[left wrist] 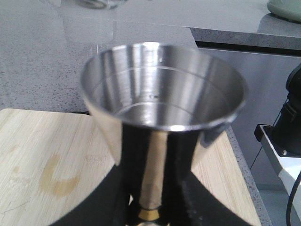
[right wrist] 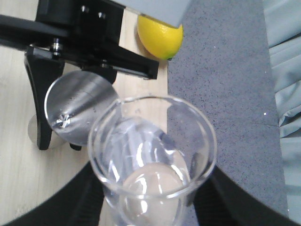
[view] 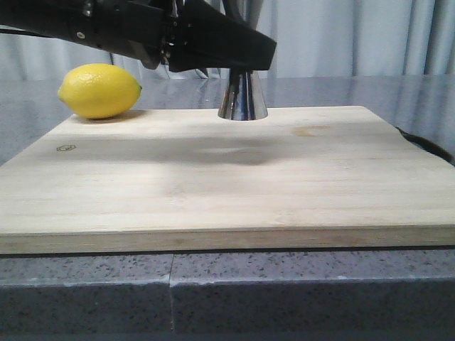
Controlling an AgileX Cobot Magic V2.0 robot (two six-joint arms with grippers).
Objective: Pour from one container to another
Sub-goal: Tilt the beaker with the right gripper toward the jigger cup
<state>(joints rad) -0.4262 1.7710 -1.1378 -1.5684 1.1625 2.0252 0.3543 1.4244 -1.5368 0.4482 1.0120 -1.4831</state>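
The steel jigger (view: 242, 97) is held upright in the air over the back of the wooden board (view: 213, 177). In the front view its lower cone shows below my left finger, and part of its upper cone above it. My left gripper (left wrist: 149, 207) is shut on the jigger (left wrist: 162, 94) at its narrow waist, by the gold band (left wrist: 149, 214). A thin layer of clear liquid seems to lie in its upper cup. My right gripper (right wrist: 150, 207) is shut on the clear glass beaker (right wrist: 153, 160), held in the air just beside the jigger's rim (right wrist: 80, 110), over the board's far edge. The beaker is hidden in the front view.
A yellow lemon (view: 99, 90) lies at the board's back left corner, close to the left arm, and shows as the lemon (right wrist: 160, 35) in the right wrist view. Grey stone counter (view: 227, 291) surrounds the board. A black cable (view: 426, 145) lies off the right edge, and curtains hang behind.
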